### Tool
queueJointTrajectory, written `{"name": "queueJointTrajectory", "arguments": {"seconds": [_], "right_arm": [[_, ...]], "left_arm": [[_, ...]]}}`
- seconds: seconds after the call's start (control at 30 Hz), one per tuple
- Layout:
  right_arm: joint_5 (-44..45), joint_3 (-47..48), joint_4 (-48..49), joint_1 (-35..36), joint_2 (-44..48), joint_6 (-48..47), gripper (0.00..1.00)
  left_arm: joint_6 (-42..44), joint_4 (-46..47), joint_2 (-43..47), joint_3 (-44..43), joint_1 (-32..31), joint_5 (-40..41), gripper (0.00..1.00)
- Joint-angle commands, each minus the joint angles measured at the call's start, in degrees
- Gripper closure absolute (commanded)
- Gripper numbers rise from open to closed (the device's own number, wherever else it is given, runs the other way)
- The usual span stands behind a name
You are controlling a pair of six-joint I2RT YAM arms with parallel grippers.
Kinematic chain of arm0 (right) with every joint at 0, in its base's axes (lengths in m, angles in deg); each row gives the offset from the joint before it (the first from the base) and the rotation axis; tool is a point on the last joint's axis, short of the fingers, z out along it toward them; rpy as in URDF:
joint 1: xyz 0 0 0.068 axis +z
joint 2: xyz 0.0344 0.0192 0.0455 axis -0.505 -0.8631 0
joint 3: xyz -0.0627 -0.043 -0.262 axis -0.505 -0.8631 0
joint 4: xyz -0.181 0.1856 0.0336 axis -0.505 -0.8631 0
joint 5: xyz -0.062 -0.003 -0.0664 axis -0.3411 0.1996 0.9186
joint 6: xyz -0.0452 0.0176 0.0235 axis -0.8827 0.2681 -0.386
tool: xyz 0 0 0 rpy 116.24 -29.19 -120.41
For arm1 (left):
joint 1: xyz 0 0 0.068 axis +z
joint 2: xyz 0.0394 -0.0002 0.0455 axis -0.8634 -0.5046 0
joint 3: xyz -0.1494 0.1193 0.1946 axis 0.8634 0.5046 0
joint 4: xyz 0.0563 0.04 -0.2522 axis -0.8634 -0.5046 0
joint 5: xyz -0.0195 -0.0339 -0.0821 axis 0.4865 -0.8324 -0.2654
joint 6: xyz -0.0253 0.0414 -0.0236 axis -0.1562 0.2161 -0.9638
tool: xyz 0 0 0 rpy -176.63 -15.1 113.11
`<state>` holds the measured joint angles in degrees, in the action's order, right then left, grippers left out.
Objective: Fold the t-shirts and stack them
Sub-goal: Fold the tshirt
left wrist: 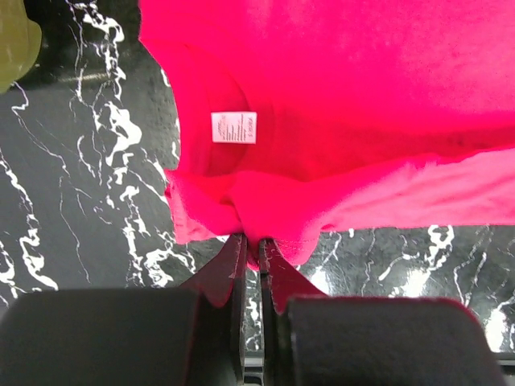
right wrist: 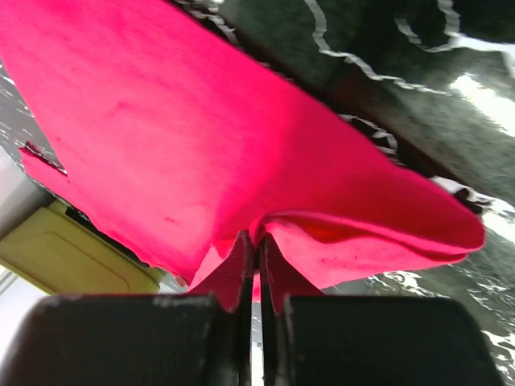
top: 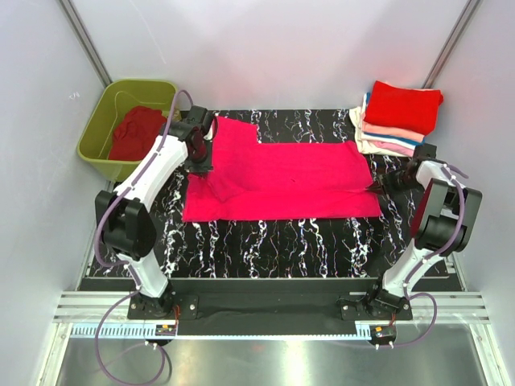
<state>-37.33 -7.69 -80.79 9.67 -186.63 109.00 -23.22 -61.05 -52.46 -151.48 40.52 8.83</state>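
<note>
L tool (left wrist: 251, 244) pinching magenta tee (top: 282, 181) neck edge, R tool (right wrist: 257, 243) opp. edge

White neck label (left wrist: 234, 127) inside magenta t-shirt (left wrist: 338, 96) collar; print too small to read.

R gripper (right wrist: 257, 244) pinches a fold of the magenta t-shirt (right wrist: 185, 137); olive tub (right wrist: 80, 257) at btm left, marbled table (right wrist: 418, 112) at top right.

The magenta t-shirt (top: 298, 177) lies spread flat, its white neck label (left wrist: 233, 127) showing; the folded t-shirts (top: 398, 117) sit stacked far right, red topmost.
</note>
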Motion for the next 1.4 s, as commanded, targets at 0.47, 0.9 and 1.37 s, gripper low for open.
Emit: {"name": "queueJointTrajectory", "arguments": {"seconds": [0.47, 0.9, 1.37], "right_arm": [[2.1, 11.7, -2.3, 1.9, -9.9, -1.1, 0.52], [14.1, 12.8, -10.7, 0.9, 3.4, -6.0, 0.0], [15.7, -6.4, -2.7, 0.8, 6.6, -8.8, 0.14]], "left_arm": [[3.6, -2.1, -16.2, -14.1, 4.1, 2.1, 0.76], [-2.7, 3.6, 1.7, -4.5, 6.1, 1.6, 0.07], [-13.3, 29.7, 23.0, 43.6, 15.0, -14.6, 0.09]]}}
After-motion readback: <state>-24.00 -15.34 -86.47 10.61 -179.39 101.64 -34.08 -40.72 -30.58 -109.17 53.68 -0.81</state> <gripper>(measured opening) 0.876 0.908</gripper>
